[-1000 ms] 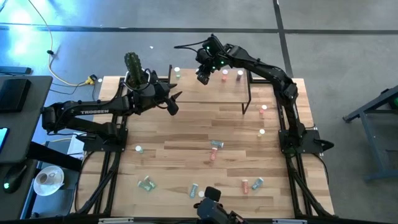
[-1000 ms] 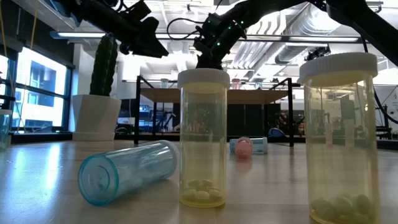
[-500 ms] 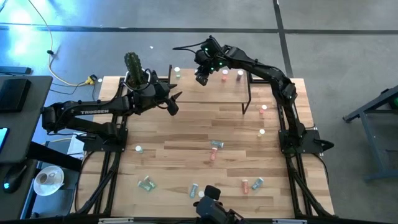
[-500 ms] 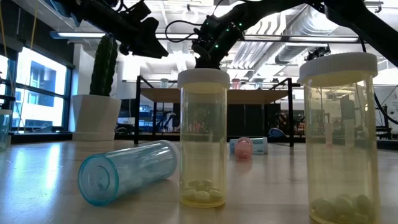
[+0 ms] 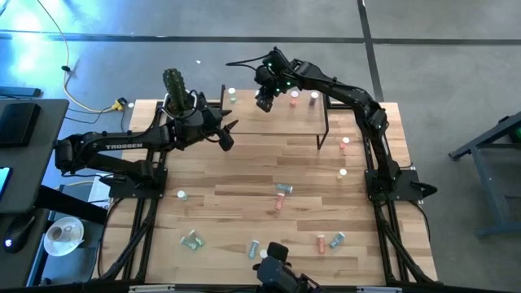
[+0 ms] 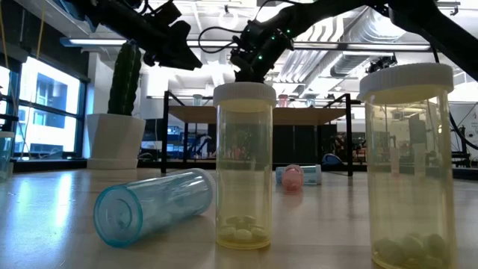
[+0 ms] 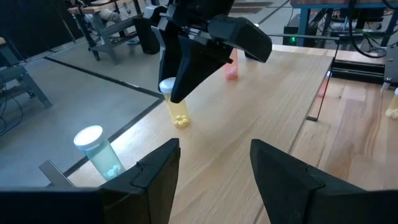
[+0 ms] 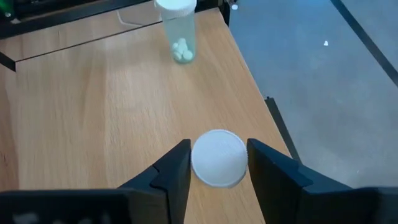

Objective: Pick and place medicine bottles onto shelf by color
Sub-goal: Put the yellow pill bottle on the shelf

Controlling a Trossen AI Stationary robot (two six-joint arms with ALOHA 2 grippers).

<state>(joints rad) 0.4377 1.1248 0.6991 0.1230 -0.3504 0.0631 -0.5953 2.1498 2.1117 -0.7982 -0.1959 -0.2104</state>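
The shelf [image 5: 277,122] stands at the table's far side. On it, near its far edge, a yellow medicine bottle [image 7: 178,115] stands upright on its base, its white cap [image 8: 217,157] up. My right gripper [image 8: 217,171] hangs over it, open, with one finger close on each side of the cap. A pale bottle [image 8: 177,31] stands at the shelf's left corner and a pink one and a dark purple one stand farther right. My left gripper [image 5: 228,134] waits open and empty, above the table off the shelf's left end.
A white pot with a cactus [image 5: 175,94] stands left of the shelf. Loose bottles lie across the table's middle [image 5: 282,189] and near side [image 5: 192,239], [image 5: 335,239]. Two more stand at the right [image 5: 344,143]. Close to the low camera are two upright yellow bottles [image 6: 243,164] and a lying blue one [image 6: 153,205].
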